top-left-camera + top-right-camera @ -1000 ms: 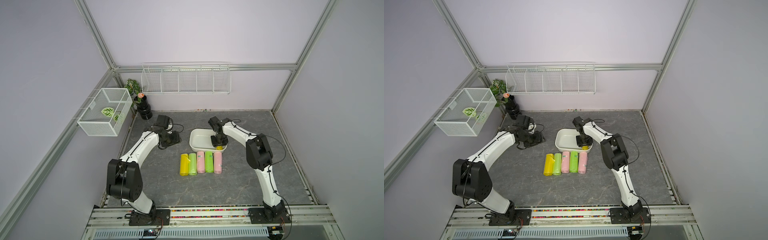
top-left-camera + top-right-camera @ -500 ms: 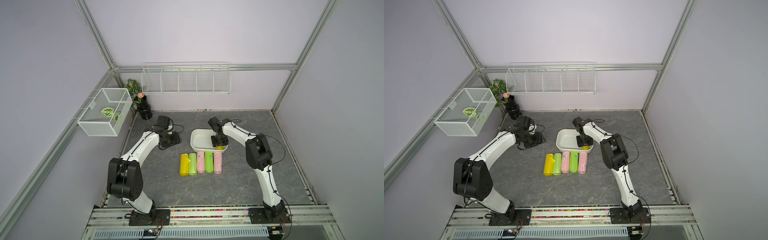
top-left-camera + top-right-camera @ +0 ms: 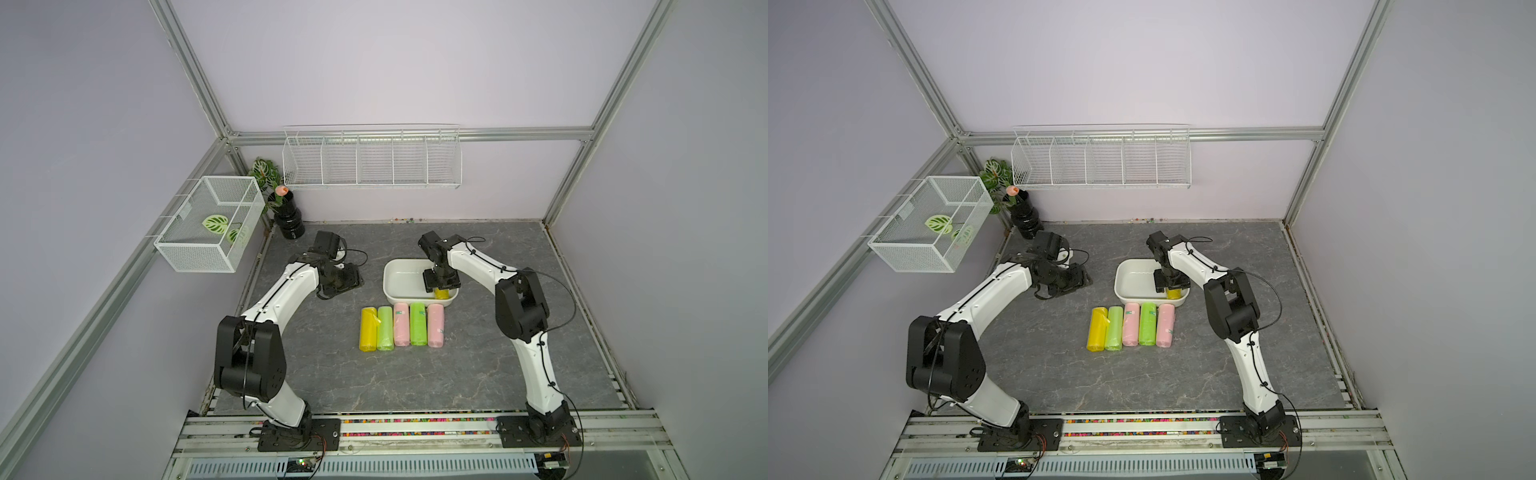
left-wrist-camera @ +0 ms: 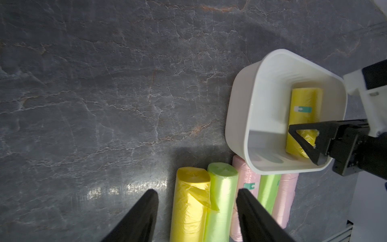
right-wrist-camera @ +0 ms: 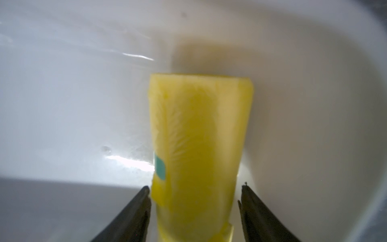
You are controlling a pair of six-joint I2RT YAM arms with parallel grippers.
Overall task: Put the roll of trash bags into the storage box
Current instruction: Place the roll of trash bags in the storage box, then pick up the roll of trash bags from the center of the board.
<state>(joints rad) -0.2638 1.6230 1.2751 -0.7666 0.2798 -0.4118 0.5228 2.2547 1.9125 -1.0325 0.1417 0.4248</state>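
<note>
The storage box (image 3: 385,282) (image 3: 1116,286), a glossy white tub, stands mid-table. A yellow roll of trash bags (image 3: 441,294) (image 3: 1174,294) (image 5: 199,136) lies on its floor at the right end. My right gripper (image 3: 440,290) (image 5: 194,192) reaches down into the box and is open, one finger on each side of the roll with a small gap at each. The left wrist view shows the box (image 4: 236,88), the roll (image 4: 304,100) and a right finger (image 4: 326,134). My left gripper (image 3: 347,280) (image 4: 196,191) hovers open and empty left of the box.
Several rolls lie side by side in front of the box: yellow (image 3: 368,328), light green (image 3: 385,327), pink (image 3: 401,324), green (image 3: 418,323), pink (image 3: 435,325). A wire cube basket (image 3: 208,224) hangs at the left, a wire rack (image 3: 372,162) on the back wall, a black vase (image 3: 289,216) in the corner.
My right gripper has opened and let go of the yellow roll, which now lies in the box. The left arm has hardly moved.
</note>
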